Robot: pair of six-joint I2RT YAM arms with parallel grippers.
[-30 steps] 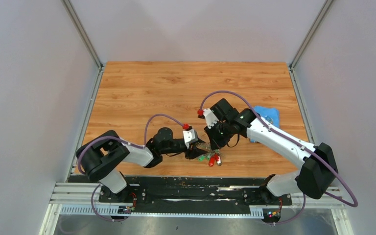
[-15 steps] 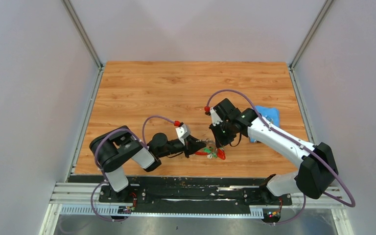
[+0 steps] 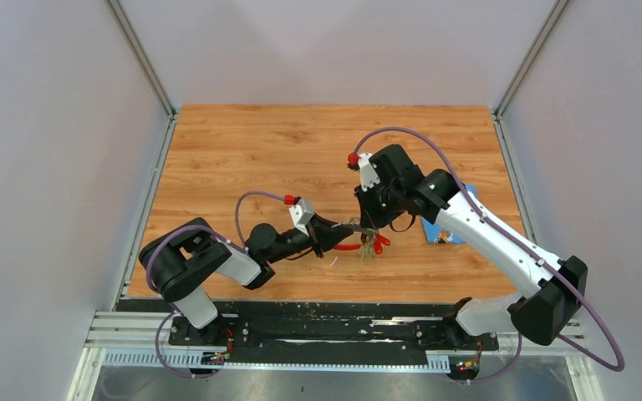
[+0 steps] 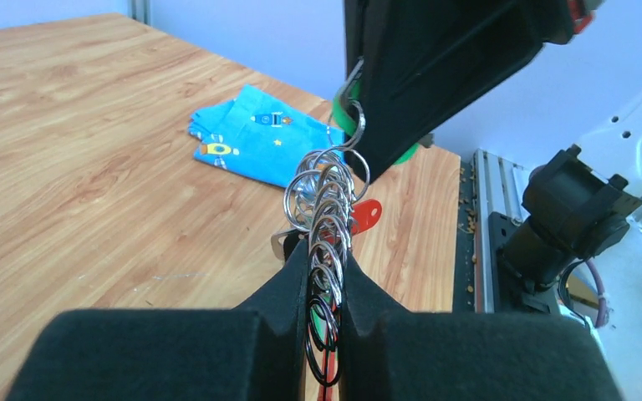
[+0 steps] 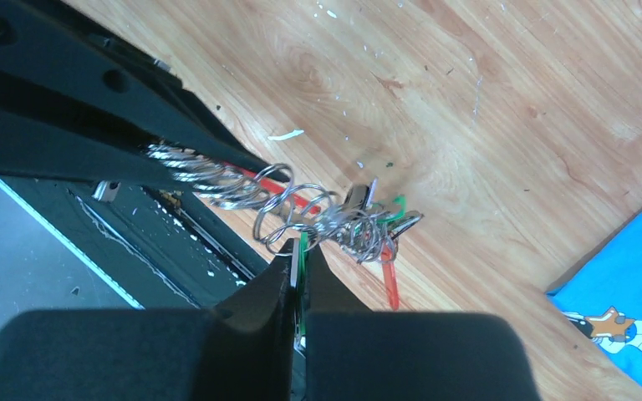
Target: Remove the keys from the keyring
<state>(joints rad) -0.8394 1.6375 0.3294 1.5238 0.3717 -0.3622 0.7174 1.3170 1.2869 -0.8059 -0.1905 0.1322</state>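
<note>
The keyring (image 4: 328, 209) is a chain of several linked silver rings, stretched between my two grippers above the table. My left gripper (image 4: 328, 269) is shut on its near end. My right gripper (image 5: 299, 261) is shut on a green-headed key (image 5: 303, 244) at the other end. More keys hang in a bunch by it, among them one with a red head (image 5: 390, 280) and another with a green head (image 5: 394, 207). In the top view the left gripper (image 3: 332, 236) and right gripper (image 3: 370, 227) nearly meet, with the keys (image 3: 375, 243) and a red curved piece (image 3: 347, 247) beneath.
A blue patterned cloth (image 3: 456, 219) lies on the wooden table (image 3: 259, 150) to the right, partly under the right arm; it also shows in the left wrist view (image 4: 259, 138). The black rail (image 3: 326, 313) runs along the near edge. Grey walls stand on three sides.
Both grippers have moved away from the near edge, toward the table's middle. The bunch of keys has risen off the wood, and the ring chain is now stretched between them.
</note>
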